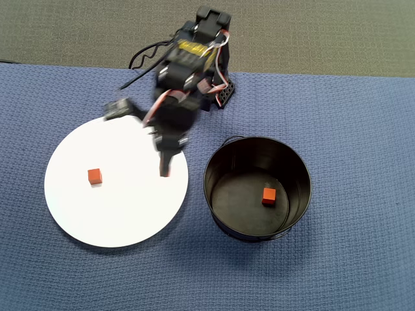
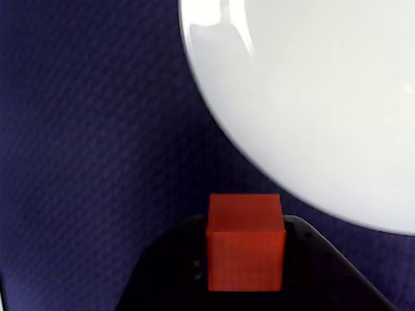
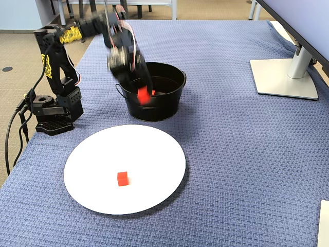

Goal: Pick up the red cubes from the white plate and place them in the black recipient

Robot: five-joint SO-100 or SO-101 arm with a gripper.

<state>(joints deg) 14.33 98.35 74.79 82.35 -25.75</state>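
Observation:
My gripper is shut on a red cube. It holds the cube in the air over the right edge of the white plate, left of the black pot. In the fixed view the held cube shows in front of the pot; the arm is blurred. A second red cube lies on the left part of the plate and also shows in the fixed view. A third red cube lies on the pot's floor. The plate's rim fills the upper right of the wrist view.
The arm's base stands at the blue cloth's left edge in the fixed view, with cables beside it. A monitor stand is at the right. In the overhead view the cloth ends behind the base.

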